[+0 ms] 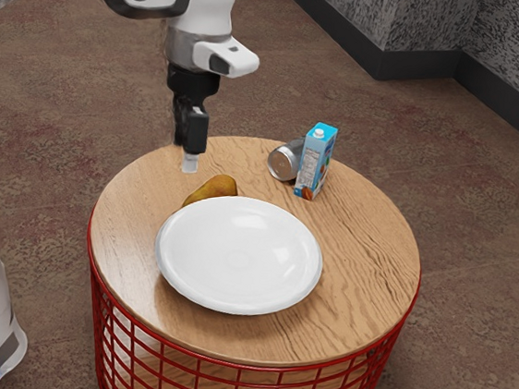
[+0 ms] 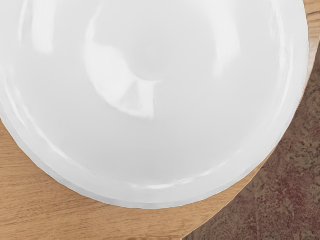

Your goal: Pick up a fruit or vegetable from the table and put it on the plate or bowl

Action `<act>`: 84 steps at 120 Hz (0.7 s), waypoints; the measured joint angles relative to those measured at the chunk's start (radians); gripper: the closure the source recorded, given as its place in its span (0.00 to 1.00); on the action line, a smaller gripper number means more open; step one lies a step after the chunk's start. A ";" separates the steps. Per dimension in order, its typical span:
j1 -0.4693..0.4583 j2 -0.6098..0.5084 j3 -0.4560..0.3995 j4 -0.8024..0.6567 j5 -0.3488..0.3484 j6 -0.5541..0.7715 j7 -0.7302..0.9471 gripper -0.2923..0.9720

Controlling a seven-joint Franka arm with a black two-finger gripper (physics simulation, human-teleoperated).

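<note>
A brownish-yellow pear [image 1: 210, 189] lies on the round wooden table [image 1: 357, 240], touching the far rim of a large white plate [image 1: 238, 252]. The plate holds nothing. My gripper [image 1: 189, 162] hangs point-down well above the tabletop, over the plate and toward the exterior view's left, apart from the fruit. In the wrist view the white plate [image 2: 150, 95] spreads wide under the hand, with a strip of the wooden table [image 2: 60, 215] beside it.
A silver can [image 1: 284, 161] lies on its side next to an upright blue-and-white carton [image 1: 316, 160] at the table's far side. The table stands on a red wire basket base [image 1: 167, 371]. Brown carpet [image 2: 280, 200] lies beyond the table edge.
</note>
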State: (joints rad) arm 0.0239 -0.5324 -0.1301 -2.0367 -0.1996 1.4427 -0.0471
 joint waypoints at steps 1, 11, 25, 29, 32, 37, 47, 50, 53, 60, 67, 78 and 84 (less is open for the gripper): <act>0.003 0.005 0.004 0.000 -0.002 0.004 -0.007 0.23; 0.009 0.021 0.129 0.002 -0.009 0.029 -0.062 0.23; 0.007 0.023 0.207 0.046 -0.003 0.044 -0.119 0.23; 0.008 0.025 0.214 0.061 0.003 0.045 -0.133 0.23; 0.008 0.025 0.217 0.071 0.009 0.046 -0.143 0.23; 0.008 0.028 0.216 0.086 0.024 0.048 -0.158 0.23; 0.018 0.058 0.220 0.096 0.069 0.062 -0.186 0.23; 0.018 0.075 0.221 0.097 0.078 0.067 -0.193 0.23; 0.019 0.101 0.221 0.096 0.086 0.071 -0.200 0.23; 0.021 0.149 0.223 0.094 0.099 0.083 -0.210 0.23; 0.025 0.170 0.232 0.079 0.106 0.101 -0.214 0.23; 0.021 0.161 0.300 0.060 0.122 0.123 -0.213 0.23; 0.018 0.149 0.332 0.058 0.137 0.131 -0.210 0.23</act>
State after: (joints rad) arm 0.0418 -0.3837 0.2015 -1.9791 -0.0629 1.5740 -0.2573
